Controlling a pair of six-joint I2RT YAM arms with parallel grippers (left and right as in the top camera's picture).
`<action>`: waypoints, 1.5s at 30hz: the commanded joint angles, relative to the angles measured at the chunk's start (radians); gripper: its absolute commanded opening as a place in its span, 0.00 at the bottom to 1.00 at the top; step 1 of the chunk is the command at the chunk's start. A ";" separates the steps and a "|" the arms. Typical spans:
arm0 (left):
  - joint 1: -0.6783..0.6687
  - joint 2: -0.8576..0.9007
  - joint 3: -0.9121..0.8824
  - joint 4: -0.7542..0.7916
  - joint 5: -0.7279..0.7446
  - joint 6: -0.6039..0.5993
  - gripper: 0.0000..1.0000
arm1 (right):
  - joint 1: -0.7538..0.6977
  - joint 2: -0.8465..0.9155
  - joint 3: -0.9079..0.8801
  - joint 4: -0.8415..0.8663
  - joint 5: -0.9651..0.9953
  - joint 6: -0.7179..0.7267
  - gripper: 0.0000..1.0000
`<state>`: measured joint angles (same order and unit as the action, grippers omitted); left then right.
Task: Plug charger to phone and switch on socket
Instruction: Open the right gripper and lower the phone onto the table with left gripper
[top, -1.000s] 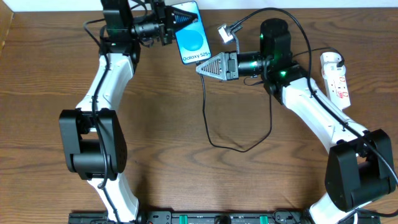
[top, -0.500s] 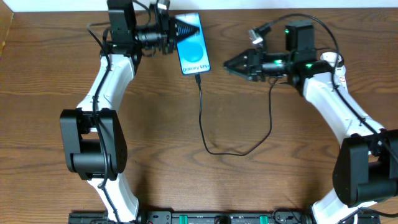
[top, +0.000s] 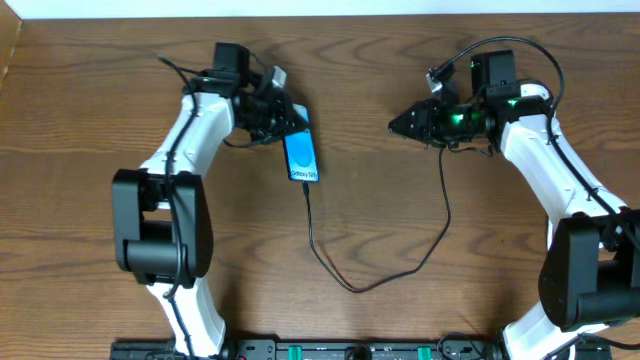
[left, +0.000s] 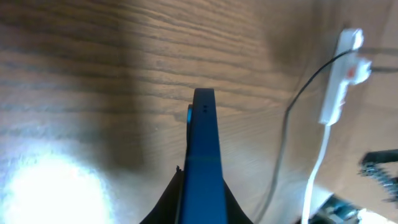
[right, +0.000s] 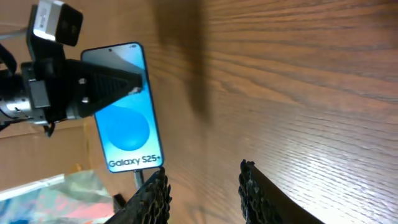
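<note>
The phone (top: 301, 157) shows its blue screen and hangs tilted in my left gripper (top: 289, 128), which is shut on its upper end. In the left wrist view the phone (left: 202, 155) stands edge-on between the left gripper (left: 200, 190) fingers. The charger cable (top: 350, 283) runs from the phone's lower end in a loop over the table toward my right arm. The plug tip (right: 138, 177) sits in the phone (right: 127, 112). My right gripper (top: 398, 125) stands open and empty to the phone's right, as the right wrist view (right: 202, 186) also shows. The socket (left: 339, 81) lies far right.
A white cord (left: 317, 168) trails from the socket. In the overhead view my right arm (top: 530, 140) covers the socket's place. A black rail (top: 330, 350) runs along the table's front edge. Colourful clutter (right: 43, 199) shows beyond the table.
My right gripper let go at the phone's lower end, opened and drew back to the right. My left gripper carried the phone, cable attached, from the far edge toward the table's middle.
</note>
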<state>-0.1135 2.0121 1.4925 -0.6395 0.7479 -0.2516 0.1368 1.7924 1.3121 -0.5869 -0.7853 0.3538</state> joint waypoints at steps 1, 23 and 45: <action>-0.006 0.071 0.016 0.028 -0.015 0.098 0.07 | 0.014 -0.004 0.002 -0.010 0.029 -0.041 0.36; -0.006 0.210 0.016 0.088 0.022 0.013 0.07 | 0.063 -0.004 0.002 -0.054 0.106 -0.041 0.39; -0.006 0.227 0.016 0.029 -0.167 0.011 0.50 | 0.068 -0.004 0.002 -0.067 0.106 -0.041 0.40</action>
<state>-0.1253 2.2158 1.5169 -0.5808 0.7776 -0.2428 0.1947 1.7924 1.3121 -0.6514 -0.6792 0.3283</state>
